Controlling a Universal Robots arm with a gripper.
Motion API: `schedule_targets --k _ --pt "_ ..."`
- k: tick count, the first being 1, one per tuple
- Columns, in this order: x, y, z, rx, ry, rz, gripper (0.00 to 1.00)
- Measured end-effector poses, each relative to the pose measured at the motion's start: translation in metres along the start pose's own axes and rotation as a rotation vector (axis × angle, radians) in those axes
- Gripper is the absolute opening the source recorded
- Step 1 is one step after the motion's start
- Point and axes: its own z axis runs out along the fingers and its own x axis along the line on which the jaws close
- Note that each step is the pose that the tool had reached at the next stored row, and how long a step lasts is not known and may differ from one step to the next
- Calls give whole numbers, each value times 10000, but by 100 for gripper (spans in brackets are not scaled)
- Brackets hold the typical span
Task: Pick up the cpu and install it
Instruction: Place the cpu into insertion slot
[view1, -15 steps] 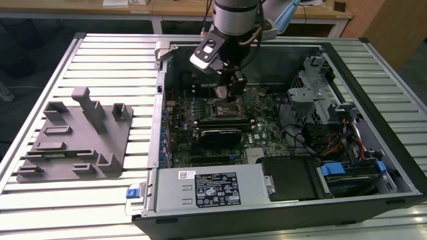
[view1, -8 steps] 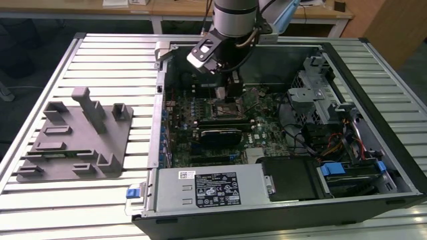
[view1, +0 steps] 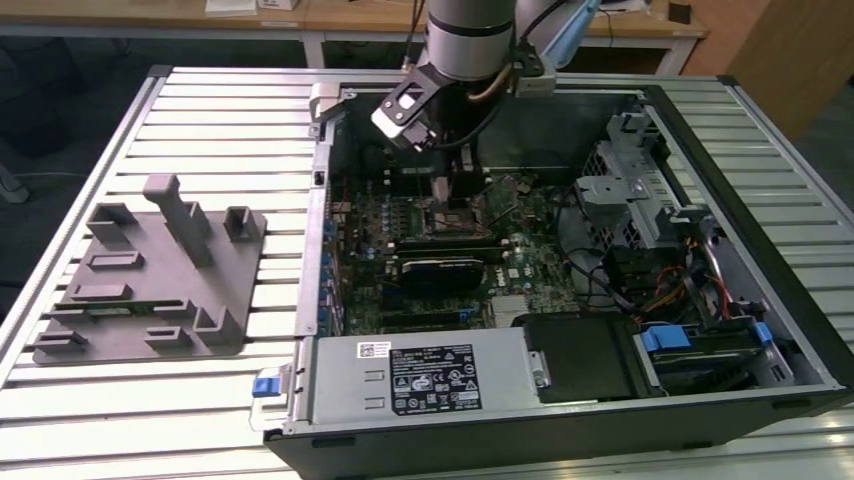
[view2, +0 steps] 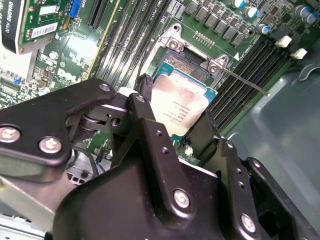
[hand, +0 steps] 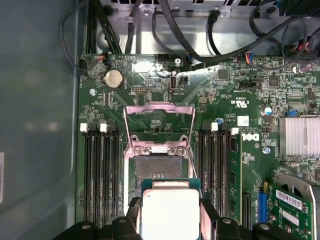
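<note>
**Ana:** Where is the chip right now?

**Ben:** It's pinched between the jaws by two opposite edges, metal top facing the cameras. It hangs inside the open computer case, just over the socket on the green board. As far as I can judge, it isn't seated.

**Ana:** Is the socket ready for it?

**Ben:** It looks ready. The metal cover is flipped up and the thin lever stands out to one side, so the bed of pins lies bare.

**Ana:** So what makes this step go well?

**Ben:** I'd say square it up before anything else. In the second wrist view the chip covers only part of the socket and looks a little tilted against it. Its edges should run parallel to the frame and its face should be level, with the descent straight down. Any sideways slide across those pins could bend them. It should need almost no force and settle in by itself.

**Ana:** What about the corner mark?

**Ben:** I can't make one out on the chip, so I can't vouch for its orientation. The memory slots also sit close on both sides, so the jaws have little room.
</note>
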Motion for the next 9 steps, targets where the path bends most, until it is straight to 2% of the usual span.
schedule_targets --k 9 --pt "0 54 88 2 0 -50 55"
